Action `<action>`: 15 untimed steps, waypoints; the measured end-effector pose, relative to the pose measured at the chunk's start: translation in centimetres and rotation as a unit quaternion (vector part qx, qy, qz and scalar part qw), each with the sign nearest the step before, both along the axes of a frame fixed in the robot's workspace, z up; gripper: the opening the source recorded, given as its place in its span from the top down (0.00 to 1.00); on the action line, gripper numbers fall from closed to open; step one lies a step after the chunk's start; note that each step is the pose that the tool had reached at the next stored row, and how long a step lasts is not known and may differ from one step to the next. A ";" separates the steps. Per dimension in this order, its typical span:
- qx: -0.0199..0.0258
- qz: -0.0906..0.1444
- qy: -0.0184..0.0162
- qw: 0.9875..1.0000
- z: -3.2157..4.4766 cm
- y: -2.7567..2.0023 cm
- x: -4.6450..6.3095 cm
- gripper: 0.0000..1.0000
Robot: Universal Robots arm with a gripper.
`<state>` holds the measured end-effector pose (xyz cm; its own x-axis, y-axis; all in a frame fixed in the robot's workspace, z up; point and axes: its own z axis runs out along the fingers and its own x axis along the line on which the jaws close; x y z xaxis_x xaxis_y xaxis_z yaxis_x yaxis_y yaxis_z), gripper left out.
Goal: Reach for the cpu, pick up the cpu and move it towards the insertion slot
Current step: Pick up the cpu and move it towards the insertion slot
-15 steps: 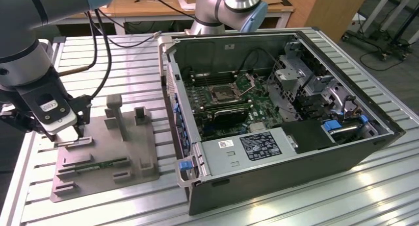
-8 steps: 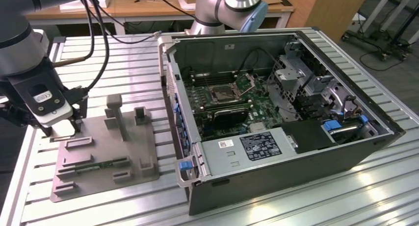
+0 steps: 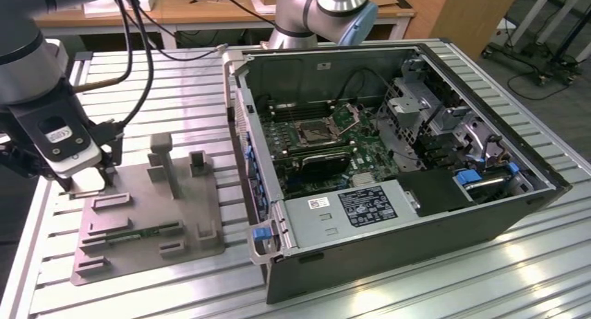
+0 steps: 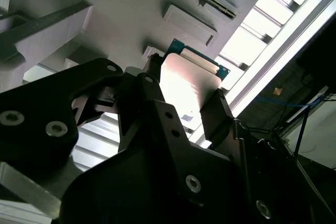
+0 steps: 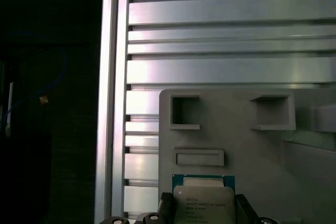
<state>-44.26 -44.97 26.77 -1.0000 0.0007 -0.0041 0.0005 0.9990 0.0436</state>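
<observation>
Silver-grey cylindrical arm segment (image 3: 28,56), broad and smooth, dark band at lower edge. Second silver joint with pale blue cap (image 3: 337,7) toward top of exterior view. Boxy white-and-dark-grey wrist block (image 3: 63,142) under cylinder, small pale label (image 3: 57,134) on dark face. Thin black cables (image 3: 138,49) looped from upper arm down to wrist. Matte black angular end effector (image 4: 186,90) in both wrist views: stacked bevelled plates, hex-socket screws (image 4: 193,183) sunk into round recesses.
</observation>
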 end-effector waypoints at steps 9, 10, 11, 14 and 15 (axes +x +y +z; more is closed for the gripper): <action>0.000 0.000 0.000 1.000 0.51 0.00 0.0 0.46; 0.000 0.000 0.000 1.000 0.56 0.00 0.0 0.46; 0.000 0.000 0.000 1.000 0.62 0.00 0.0 0.46; 0.000 0.000 0.000 1.000 0.78 0.00 0.0 0.46; 0.000 0.000 0.000 1.000 0.84 0.00 0.0 0.46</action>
<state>-44.26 -44.97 27.61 -1.0000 0.0007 -0.0040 0.0005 0.9991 0.0435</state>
